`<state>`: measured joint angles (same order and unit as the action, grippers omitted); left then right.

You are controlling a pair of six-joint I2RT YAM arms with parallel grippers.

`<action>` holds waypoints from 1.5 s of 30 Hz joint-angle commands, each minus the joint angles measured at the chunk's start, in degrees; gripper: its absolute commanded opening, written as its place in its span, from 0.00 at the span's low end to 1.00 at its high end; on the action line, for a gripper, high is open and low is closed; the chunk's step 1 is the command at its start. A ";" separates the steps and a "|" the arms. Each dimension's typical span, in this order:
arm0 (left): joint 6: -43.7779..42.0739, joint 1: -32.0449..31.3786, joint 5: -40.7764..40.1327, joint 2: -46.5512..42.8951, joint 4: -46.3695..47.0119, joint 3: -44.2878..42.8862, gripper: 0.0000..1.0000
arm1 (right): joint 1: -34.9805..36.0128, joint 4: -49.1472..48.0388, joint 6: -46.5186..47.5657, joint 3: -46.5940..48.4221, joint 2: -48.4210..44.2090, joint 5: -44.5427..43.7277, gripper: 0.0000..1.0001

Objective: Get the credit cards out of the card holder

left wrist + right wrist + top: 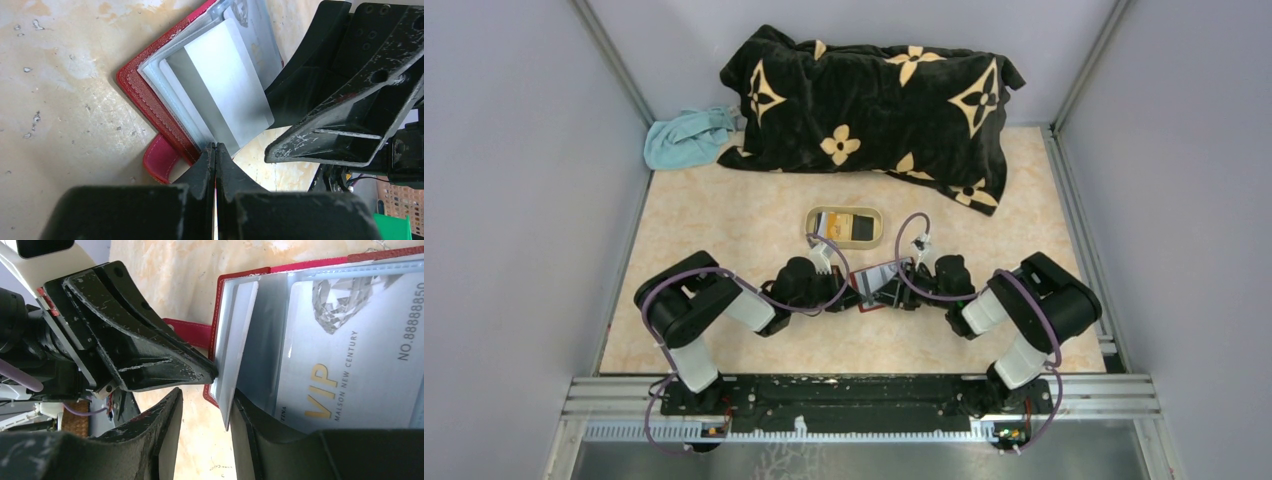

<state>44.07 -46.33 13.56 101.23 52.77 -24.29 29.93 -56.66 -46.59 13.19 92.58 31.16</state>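
Tabletop, beige and marbled, carries it all. One black blanket with cream flowers lies bunched well beyond the card holder, and one teal cloth sits far beyond it to the left. One beige oval tray stands just beyond the card holder, with cards in it showing white, orange-yellow and black faces; I cannot count them for sure.

The card holder lies open on the tabletop between my two grippers, red cover down, pale sleeves up. My left gripper is clenched tight, its tips against the holder's edge beside the one red tab; whether it pinches anything I cannot tell. My right gripper stands parted around the edge of one white card that sticks out of the holder, with a gap on one side. A second card, marked VIP, sits inside a clear sleeve.
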 commanded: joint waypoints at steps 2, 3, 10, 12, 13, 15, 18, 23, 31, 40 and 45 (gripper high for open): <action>-0.50 -0.04 -0.20 1.59 -4.00 0.44 0.00 | 0.43 -4.18 0.06 2.21 4.31 2.17 0.40; -0.48 -0.07 -0.19 1.59 -3.99 0.46 0.00 | 0.43 -4.68 -0.10 2.31 4.92 2.15 0.40; -0.42 0.03 -0.03 2.12 -3.67 0.58 0.00 | 0.39 -6.06 -0.90 1.69 4.72 2.08 0.29; -0.40 0.05 0.03 2.26 -3.51 0.70 0.00 | 0.27 -5.44 -0.83 1.35 3.63 1.90 0.29; -0.36 0.09 0.11 2.42 -3.36 0.69 0.00 | 0.17 -5.21 -0.86 1.16 2.81 1.93 0.28; -0.26 0.14 0.23 2.63 -2.94 0.87 0.00 | -0.51 -5.08 -1.10 0.69 2.53 2.25 0.26; 0.03 0.18 0.40 2.82 -2.42 1.16 0.00 | -1.98 -5.17 -1.44 0.10 -0.36 3.26 0.23; -0.04 0.40 0.29 2.51 -2.35 1.69 0.00 | -4.16 -5.48 -1.63 -0.27 -1.10 4.74 0.22; -0.14 0.61 0.59 2.65 -2.24 1.56 0.00 | -5.75 -2.80 -0.14 -0.52 -2.74 4.43 0.21; -0.06 0.63 1.30 2.91 -1.82 1.28 0.00 | -7.56 8.55 5.24 -0.08 -9.53 0.48 0.08; -0.41 0.62 1.21 1.77 -2.52 1.33 0.00 | -7.61 15.03 7.94 1.25 -12.59 -1.44 0.00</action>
<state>44.99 -45.87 14.76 102.43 54.87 -24.14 22.74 -45.50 -42.52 12.78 83.29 31.59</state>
